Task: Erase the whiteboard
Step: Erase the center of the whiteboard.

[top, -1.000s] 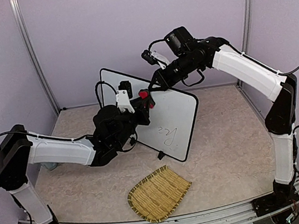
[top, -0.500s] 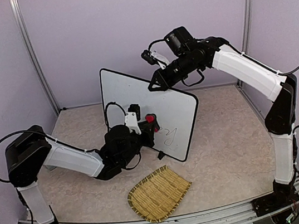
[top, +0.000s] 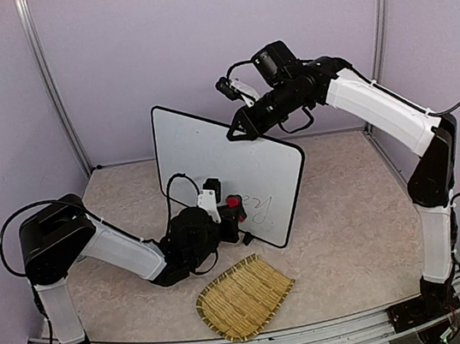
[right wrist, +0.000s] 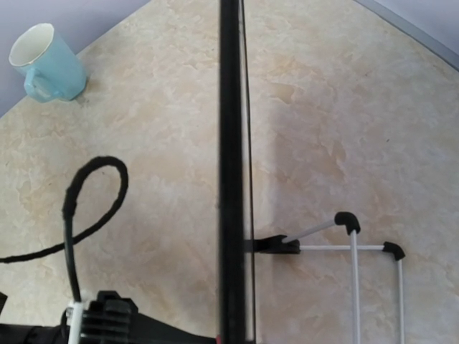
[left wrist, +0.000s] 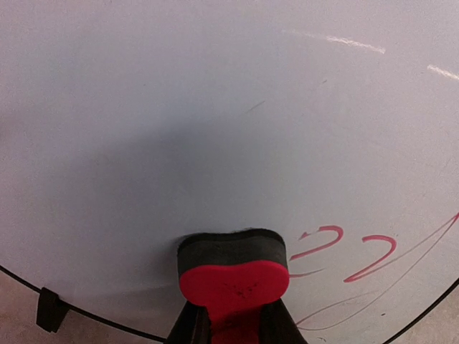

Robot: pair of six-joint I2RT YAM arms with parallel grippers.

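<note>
The whiteboard (top: 209, 145) stands upright on the table, tilted back, with my right gripper (top: 238, 131) shut on its top rim. Handwriting (top: 260, 207) remains near its lower right; in the left wrist view it shows as red strokes (left wrist: 358, 252) on the whiteboard (left wrist: 215, 107). My left gripper (top: 232, 210) is shut on a red and black eraser (left wrist: 233, 272), whose black felt presses flat against the board just above the bottom rim, left of the writing. The right wrist view looks straight down the whiteboard's black edge (right wrist: 231, 143); its own fingers are hidden there.
A woven straw mat (top: 243, 297) lies in front of the board, close to the left arm. A light blue mug (right wrist: 46, 63) stands on the table behind the left arm. The board's white wire stand (right wrist: 355, 247) sticks out behind it.
My left gripper has slid the eraser down the board from its middle to near the bottom rim, and the left arm has folded lower. The right arm and board have stayed put.
</note>
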